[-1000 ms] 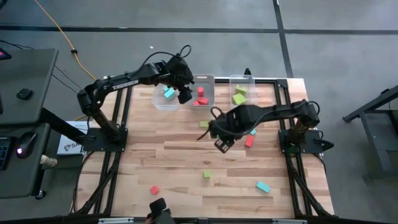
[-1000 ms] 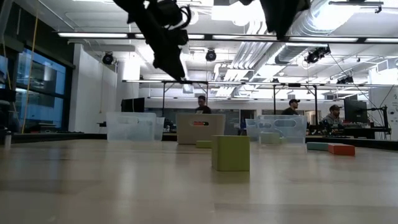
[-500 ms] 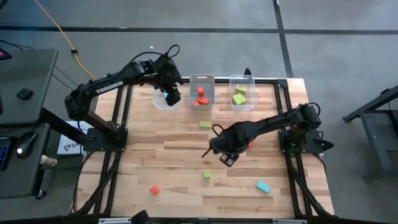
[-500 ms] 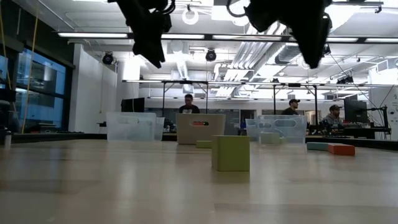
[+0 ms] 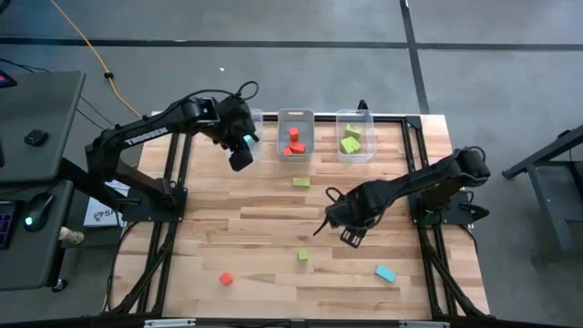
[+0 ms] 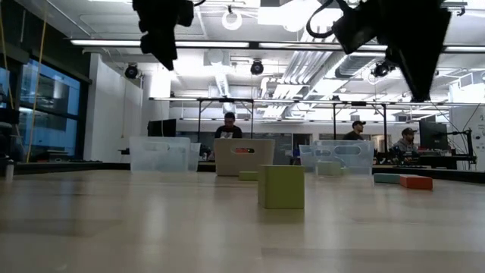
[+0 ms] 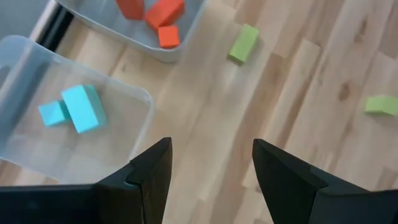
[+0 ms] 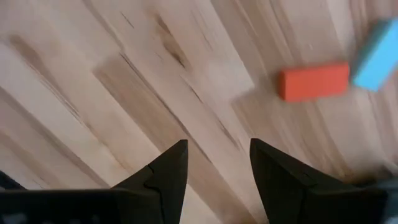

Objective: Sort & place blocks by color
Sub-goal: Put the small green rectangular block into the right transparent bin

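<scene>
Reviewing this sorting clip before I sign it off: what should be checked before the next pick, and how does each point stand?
1. Left claw empty and open, above the blue bin: ok.
2. Right claw empty and open over bare table: ok.
3. Colours unmixed in the red bin and green bin: ok.
4. Table cleared of loose blocks: not ok; two green blocks, two red blocks and two blue blocks remain.
5. Right claw lined up on a block: not ok.
</scene>
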`<state>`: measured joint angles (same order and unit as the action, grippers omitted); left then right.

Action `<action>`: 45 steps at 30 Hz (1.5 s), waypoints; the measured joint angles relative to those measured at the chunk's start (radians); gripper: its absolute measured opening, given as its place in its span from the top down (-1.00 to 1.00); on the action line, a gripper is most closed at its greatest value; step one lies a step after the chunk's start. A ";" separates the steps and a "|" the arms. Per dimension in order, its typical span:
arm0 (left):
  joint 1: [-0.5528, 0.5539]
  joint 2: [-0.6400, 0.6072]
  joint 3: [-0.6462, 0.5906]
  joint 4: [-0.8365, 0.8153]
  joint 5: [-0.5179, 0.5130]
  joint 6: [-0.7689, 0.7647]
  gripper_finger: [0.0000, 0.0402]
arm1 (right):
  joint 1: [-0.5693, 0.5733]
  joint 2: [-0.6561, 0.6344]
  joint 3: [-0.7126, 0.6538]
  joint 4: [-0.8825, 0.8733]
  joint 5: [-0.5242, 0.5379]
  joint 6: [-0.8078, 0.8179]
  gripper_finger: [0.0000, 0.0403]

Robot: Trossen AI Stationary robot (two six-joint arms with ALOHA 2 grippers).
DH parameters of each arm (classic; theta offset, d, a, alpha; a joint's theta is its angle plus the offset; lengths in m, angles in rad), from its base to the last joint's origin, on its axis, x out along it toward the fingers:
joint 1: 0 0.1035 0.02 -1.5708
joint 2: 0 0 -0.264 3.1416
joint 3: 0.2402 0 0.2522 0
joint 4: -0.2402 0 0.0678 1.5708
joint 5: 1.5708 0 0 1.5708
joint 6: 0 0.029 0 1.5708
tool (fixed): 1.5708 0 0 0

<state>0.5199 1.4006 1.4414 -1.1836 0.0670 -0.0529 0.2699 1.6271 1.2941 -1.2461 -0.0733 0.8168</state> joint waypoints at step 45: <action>-0.096 -0.179 0.000 -0.052 -0.064 -0.109 0.01 | -0.432 0.029 -0.196 0.957 0.007 -0.798 -0.15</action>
<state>0.4244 1.2221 1.4414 -1.2354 0.0032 -0.1616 -0.1622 1.6562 1.0977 -0.2889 -0.0662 0.0186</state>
